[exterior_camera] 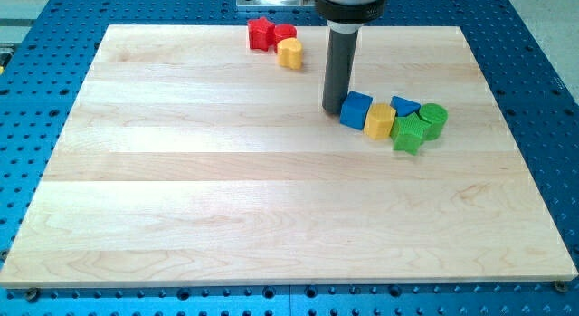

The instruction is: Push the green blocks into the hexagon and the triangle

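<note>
My tip (333, 110) touches the board just left of a blue cube (355, 110), at the left end of a cluster right of centre. Going right from the cube come a yellow hexagon-like block (380, 120), a blue triangle (405, 106) behind it, a green star-like block (409, 133) and a green round block (433, 119). The green blocks touch the yellow block and the blue triangle. The rod (342, 67) rises to the view's top.
Near the board's top edge sit a red star-like block (261, 33), a red round block (284, 33) and a yellow heart-like block (289, 53), close together. The wooden board (181, 189) lies on a blue perforated table (27, 126).
</note>
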